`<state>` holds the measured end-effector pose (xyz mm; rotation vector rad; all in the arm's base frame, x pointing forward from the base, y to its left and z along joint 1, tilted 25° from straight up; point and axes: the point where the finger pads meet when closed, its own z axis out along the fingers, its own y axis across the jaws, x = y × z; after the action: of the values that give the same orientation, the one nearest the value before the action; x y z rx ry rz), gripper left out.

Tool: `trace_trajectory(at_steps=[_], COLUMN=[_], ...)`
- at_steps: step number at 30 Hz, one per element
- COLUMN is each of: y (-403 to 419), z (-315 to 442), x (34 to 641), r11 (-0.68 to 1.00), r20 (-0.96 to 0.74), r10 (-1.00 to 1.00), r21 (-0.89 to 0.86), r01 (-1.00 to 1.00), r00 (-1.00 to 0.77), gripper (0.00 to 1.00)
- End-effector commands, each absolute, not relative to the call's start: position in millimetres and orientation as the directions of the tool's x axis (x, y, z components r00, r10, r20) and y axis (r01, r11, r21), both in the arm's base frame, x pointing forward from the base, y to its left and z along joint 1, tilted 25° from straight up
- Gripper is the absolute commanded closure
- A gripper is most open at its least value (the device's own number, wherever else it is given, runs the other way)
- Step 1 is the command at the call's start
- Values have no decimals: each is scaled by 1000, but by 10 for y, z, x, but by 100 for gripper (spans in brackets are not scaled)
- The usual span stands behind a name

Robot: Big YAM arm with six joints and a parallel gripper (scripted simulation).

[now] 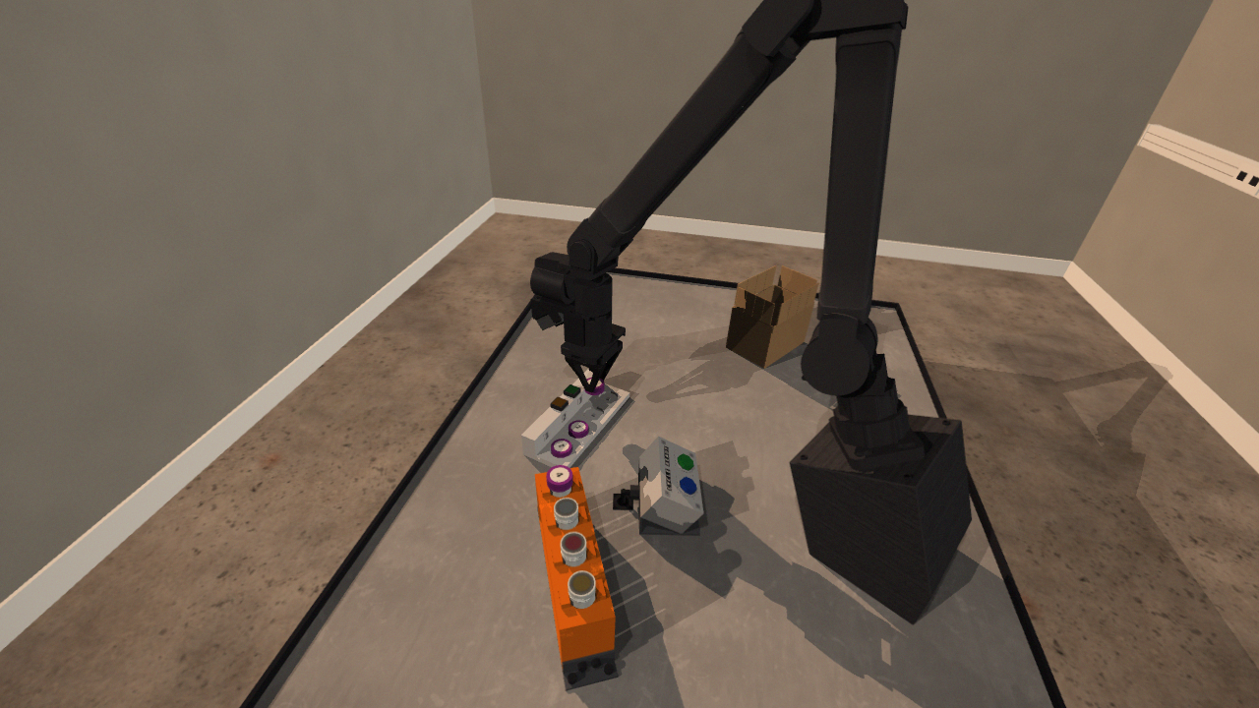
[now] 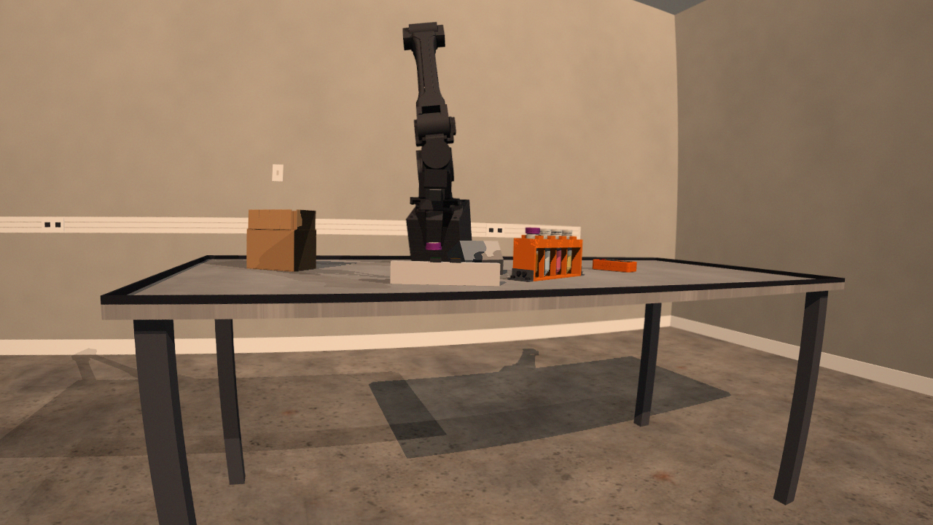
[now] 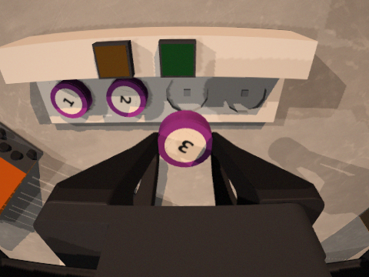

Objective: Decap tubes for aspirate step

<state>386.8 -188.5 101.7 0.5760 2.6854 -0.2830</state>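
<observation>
My gripper [image 1: 595, 385] [image 3: 184, 141] is shut on the purple cap 3 [image 3: 185, 147] [image 2: 434, 246], number side up, and holds it above the cap tray [image 2: 445, 273] [image 3: 154, 117], near nest 3 [image 3: 187, 101]. Cap 1 [image 3: 68, 101] [image 1: 562, 447] and cap 2 [image 3: 125, 100] [image 1: 578, 429] lie number up in their nests. Nest 4 [image 3: 246, 101] is empty. The amber lamp [image 3: 112, 61] and green lamp [image 3: 177, 58] look dark. In the orange station [image 1: 587, 635] [image 2: 525, 256], tube 1 [image 1: 581, 589], tube 2 [image 1: 572, 548] and tube 3 [image 1: 566, 512] are uncapped; cap 4 [image 1: 560, 478] is on tube 4.
The key housing [image 1: 662, 501] with the blue CYCLE key [image 1: 688, 485] and green READY key [image 1: 686, 461] stands between the station and the arm's base. A cardboard box [image 1: 763, 327] [image 2: 280, 241] stands beyond the tray. An orange block [image 2: 614, 265] lies beyond the station in the exterior view.
</observation>
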Motion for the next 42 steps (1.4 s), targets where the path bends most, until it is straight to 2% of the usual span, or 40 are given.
trace_trajectory(at_steps=[1, 10, 42], y=[-1986, -2105, -2148], z=[956, 564, 797], x=[3942, 4080, 4134], r11=[896, 896, 894], r20=[-416, -416, -448], r10=[346, 346, 340], r21=[-119, -119, -119], r01=[428, 428, 432], r00=[-841, -841, -827], gripper=[100, 100, 100])
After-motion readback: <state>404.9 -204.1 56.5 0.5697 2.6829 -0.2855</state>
